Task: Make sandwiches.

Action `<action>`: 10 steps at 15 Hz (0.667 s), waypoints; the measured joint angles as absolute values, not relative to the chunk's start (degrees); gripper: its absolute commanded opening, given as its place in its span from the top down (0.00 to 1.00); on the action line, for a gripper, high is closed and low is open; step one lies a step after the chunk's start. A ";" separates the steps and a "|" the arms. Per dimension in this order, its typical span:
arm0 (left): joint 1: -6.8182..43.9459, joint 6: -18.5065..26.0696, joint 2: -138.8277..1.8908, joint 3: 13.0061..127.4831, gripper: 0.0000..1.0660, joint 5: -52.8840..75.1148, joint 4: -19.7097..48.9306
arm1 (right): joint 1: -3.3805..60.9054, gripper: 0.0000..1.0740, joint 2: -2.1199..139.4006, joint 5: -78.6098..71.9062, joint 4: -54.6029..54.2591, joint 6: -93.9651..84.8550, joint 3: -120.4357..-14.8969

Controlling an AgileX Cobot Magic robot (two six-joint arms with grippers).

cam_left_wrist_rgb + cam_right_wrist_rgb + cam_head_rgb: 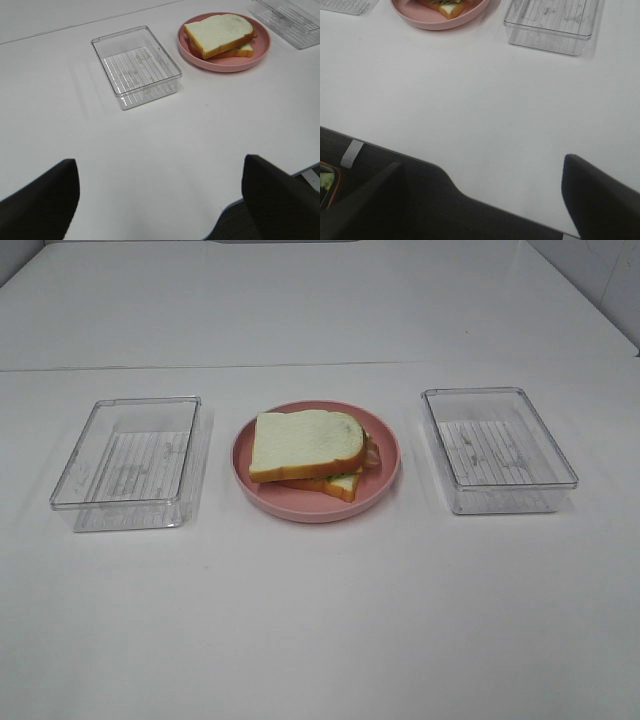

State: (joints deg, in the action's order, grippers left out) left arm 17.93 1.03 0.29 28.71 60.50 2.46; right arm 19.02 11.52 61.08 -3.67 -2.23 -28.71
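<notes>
The sandwich (310, 453), white bread with orange-brown crust, lies flat on the pink plate (385, 480) at frame centre, domed top pointing right. Left gripper (160, 200) and right gripper (482, 200): both spread, empty.

Soft, even overhead light fills all three views, and the matte white surface (320, 620) reads bright without blown-out glare. Shadows are faint: a pale one lies beside each clear plastic tray (128, 462) (497, 448), and a thin one under the round pink plate (385, 480). The high view is slightly soft and grainy. In both wrist views the dark gripper fingers (40, 200) (600, 195) sit blurred, close to the lens.
</notes>
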 measured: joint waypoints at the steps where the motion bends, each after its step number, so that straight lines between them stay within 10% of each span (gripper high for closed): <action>1: 17.42 1.03 0.29 28.71 0.22 60.50 2.46 | 19.02 0.27 11.52 61.02 -3.67 -2.23 -28.71; 10: -0.92 1.03 0.29 28.71 0.22 60.50 2.46 | 1.26 0.27 7.85 60.96 -3.84 -2.23 -28.71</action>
State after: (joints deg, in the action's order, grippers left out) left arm -0.92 1.03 0.29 28.71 60.50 2.46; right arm 1.26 7.85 60.96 -3.84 -2.23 -28.71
